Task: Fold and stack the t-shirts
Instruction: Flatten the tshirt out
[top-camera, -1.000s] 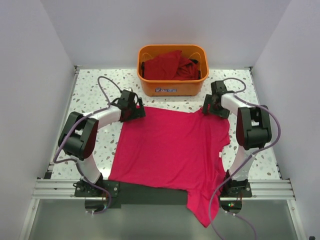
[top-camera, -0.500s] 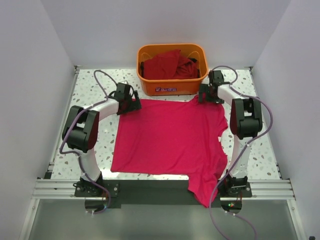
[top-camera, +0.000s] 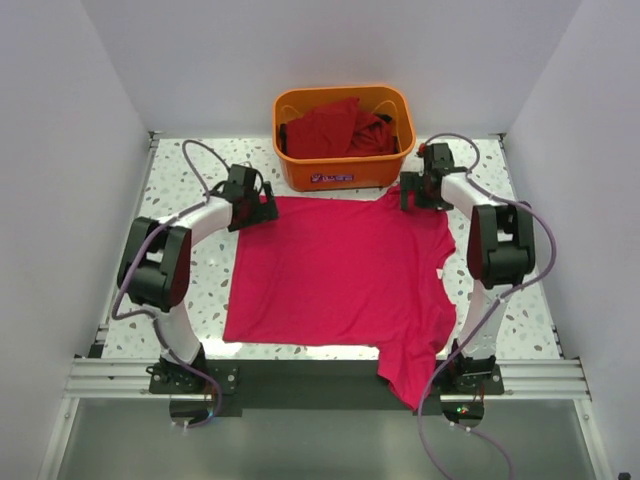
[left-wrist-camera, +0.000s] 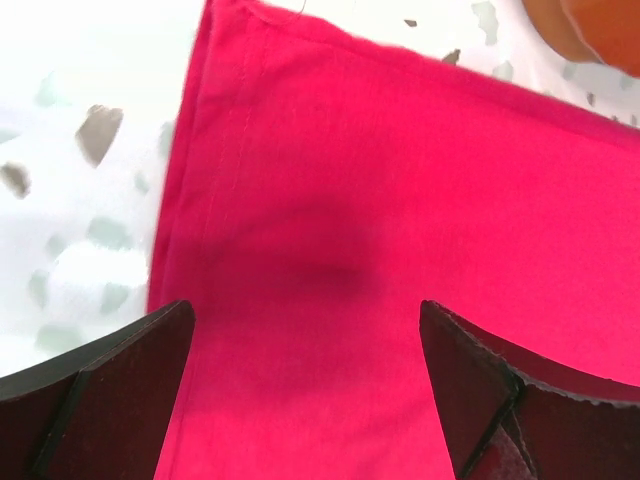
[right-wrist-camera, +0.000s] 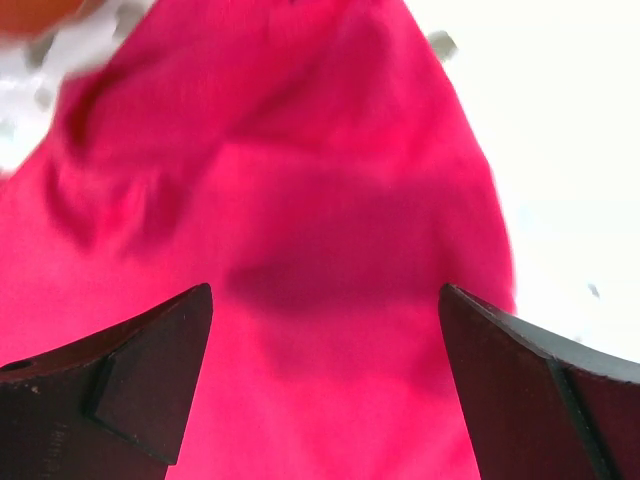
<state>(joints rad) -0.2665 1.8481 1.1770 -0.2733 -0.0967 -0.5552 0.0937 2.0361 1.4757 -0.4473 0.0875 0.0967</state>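
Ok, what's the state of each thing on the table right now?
Crimson t-shirt: spread flat, unfolded.
Orange basket: upright, holding shirts.
Dark red shirts: crumpled inside it.
Left gripper: open over the t-shirt's far left corner.
Right gripper: open over its far right corner.

Looks like a robotics lab test cell rather than a lived-in room. Boxed in on three sides by plain white walls (top-camera: 60, 150), with a speckled terrazzo-pattern tabletop (top-camera: 180, 165) under even light. Fitted with a slotted aluminium rail (top-camera: 540, 378) along the near edge, carrying the cabled left arm (top-camera: 160, 265) and right arm (top-camera: 497, 245) on black base plates (top-camera: 195, 380).
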